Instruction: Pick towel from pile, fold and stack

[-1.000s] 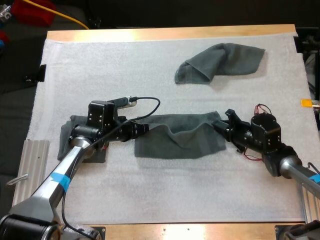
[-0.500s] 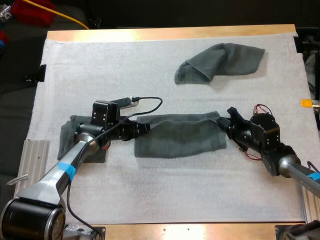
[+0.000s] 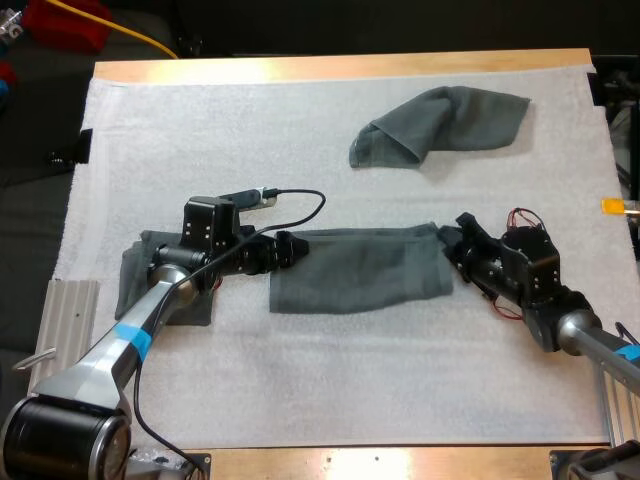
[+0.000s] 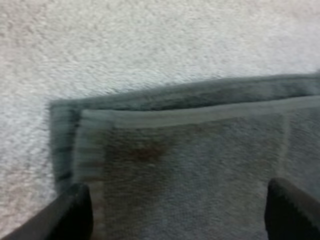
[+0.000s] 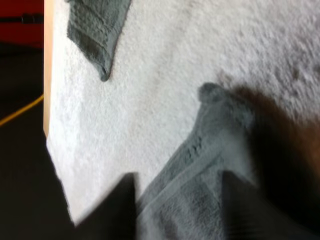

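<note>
A dark grey-green towel (image 3: pixel 360 270), folded in half, lies flat on the white mat (image 3: pixel 300 380) between my two arms. My left gripper (image 3: pixel 285 250) hovers at its left end, open. In the left wrist view the fingertips (image 4: pixel 75 212) stand wide apart over the towel's layered corner (image 4: pixel 150 150), with the left gripper (image 4: pixel 182 212) clear of the cloth. My right gripper (image 3: pixel 452 245) is at the towel's right end, open, its fingers (image 5: pixel 117 202) either side of the towel edge (image 5: pixel 200 165). A crumpled towel (image 3: pixel 440 125) lies at the back right. Another folded towel (image 3: pixel 135 275) sits under my left arm.
A grey ridged metal plate (image 3: pixel 70 320) lies off the mat's front left corner. The crumpled towel's (image 5: pixel 95 30) tip reaches close to the mat's far edge. Bare mat stretches along the front and the back left.
Both grippers have opened and let go of the towel's ends. The towel, sagging in the middle a second ago, now lies flat. Both arms have barely shifted.
</note>
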You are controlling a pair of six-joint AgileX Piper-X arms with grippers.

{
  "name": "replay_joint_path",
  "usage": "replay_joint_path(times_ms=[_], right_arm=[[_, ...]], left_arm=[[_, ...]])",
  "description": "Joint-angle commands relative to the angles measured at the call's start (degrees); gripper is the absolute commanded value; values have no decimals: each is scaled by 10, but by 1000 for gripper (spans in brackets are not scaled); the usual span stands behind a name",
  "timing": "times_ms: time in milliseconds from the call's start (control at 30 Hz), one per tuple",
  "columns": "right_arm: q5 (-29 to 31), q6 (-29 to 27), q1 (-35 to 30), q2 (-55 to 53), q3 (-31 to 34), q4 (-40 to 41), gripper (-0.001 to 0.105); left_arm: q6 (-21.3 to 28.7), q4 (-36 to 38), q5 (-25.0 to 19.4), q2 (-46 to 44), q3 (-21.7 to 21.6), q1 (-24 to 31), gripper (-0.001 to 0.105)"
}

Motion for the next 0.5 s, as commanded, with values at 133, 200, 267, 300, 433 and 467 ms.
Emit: replay_joint_path(times_ms=[133,200,267,300,433,467], right_arm=[[-49,-70,-2,-3,-3,-43,79],[-56,-77,-2,-8,-3,-38,79],[-56,-97,-2,-16,-3,-24,79],[-56,-105,-2,-22,-3,-12,79],[-52,-152,-2,-49,-3,47,79],[-50,-168,-2,-60,-3,67,79]], left_arm=[[0,-1,61,-4,-3,1,69],[3,8,62,-14,-3,1,69],[14,18,62,-26,-3,1,69],[21,23,62,-36,-3,1,69],[40,48,62,-73,-3,1,69],[47,57,62,-85,-3,1,69]])
